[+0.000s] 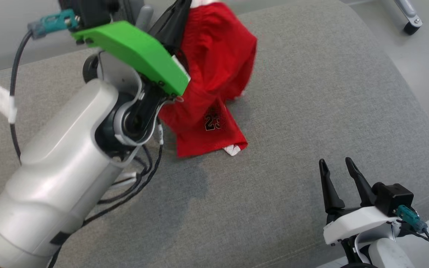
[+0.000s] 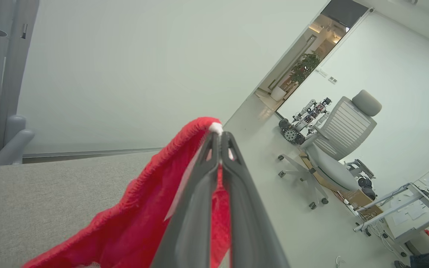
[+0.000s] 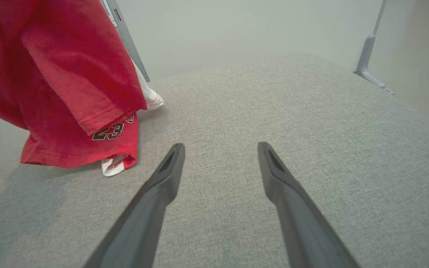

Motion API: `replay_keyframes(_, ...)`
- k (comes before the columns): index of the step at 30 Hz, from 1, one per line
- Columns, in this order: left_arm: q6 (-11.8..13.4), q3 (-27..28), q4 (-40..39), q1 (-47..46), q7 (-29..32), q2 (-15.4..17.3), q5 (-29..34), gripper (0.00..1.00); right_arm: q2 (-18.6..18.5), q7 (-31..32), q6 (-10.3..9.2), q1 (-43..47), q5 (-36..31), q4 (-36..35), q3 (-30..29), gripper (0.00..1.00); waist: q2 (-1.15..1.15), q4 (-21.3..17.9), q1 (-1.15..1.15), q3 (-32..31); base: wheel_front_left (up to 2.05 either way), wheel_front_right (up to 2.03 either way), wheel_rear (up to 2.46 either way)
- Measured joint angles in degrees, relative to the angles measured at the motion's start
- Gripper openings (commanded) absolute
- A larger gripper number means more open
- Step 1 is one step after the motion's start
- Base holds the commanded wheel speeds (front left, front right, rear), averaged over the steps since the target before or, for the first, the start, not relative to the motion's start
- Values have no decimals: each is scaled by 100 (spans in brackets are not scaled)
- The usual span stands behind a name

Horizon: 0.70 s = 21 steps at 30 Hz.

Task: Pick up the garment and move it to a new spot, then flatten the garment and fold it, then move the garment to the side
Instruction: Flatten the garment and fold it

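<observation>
Overall light: bright, even and diffuse in all three views, no hard-edged highlights.
Shadows: a soft dark patch on the grey surface (image 1: 311,111) at lower centre of the head view; a fainter one under the garment (image 3: 69,74) at lower left of the right wrist view.
Blur: the garment's right edge smears in the head view (its number print stays readable).
Focus: left claw (image 2: 220,139) and right claw (image 3: 221,146) go soft toward the bottom edges.
Glare: the doorway (image 2: 311,56) at upper right glows warm; pale sheen on the floor (image 2: 274,208).
Distortion: wall lines lean steeply in the left wrist view.

office-like lab, shown by swivel chair (image 2: 343,130), cluttered desk (image 2: 417,214), parked robot (image 2: 292,133).
</observation>
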Motion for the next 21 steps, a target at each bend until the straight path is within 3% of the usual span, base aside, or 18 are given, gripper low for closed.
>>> replay_keyframes(7, 32, -16, -1103, 1876, -472, 1059, -163, 0, 3, -1, 0, 27, 45, 37, -148, 100, 0, -44, 0, 7, 0, 0, 0)
replay_keyframes(11, -135, -164, -1510, 3214, -705, 1617, -439, 0, -1, 0, 0, 158, -19, 124, -236, 100, 0, 72, 0, -40, 0, 0, 0)
replay_keyframes(14, -230, -433, -1415, 3878, -860, 2018, -237, 0, 1, 0, 0, 187, -119, 154, -266, 100, 0, 216, 0, -83, 0, 0, 0)
replay_keyframes(21, -577, -316, -642, 4430, -1117, 1989, -421, 0, 1, 0, 0, 203, -397, 178, -268, 100, 0, 631, 0, -176, 0, 0, 0)
